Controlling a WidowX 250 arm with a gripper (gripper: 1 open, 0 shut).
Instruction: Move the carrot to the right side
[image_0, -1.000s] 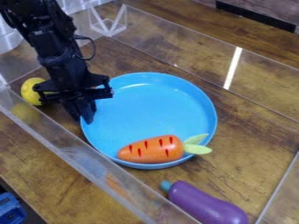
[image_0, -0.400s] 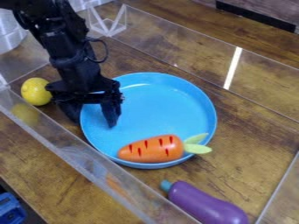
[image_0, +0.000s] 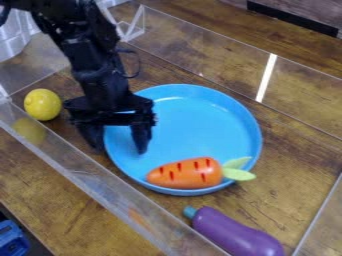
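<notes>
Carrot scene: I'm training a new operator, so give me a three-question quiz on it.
1. True or false: the gripper holds the carrot.
2. What does the carrot lie in? A) the blue plate B) the bare table C) a cup
3. Which toy lies nearest the picture's bottom edge?

Key: 1 false, its jaws are open and empty. 2 A. 3 the eggplant.
</notes>
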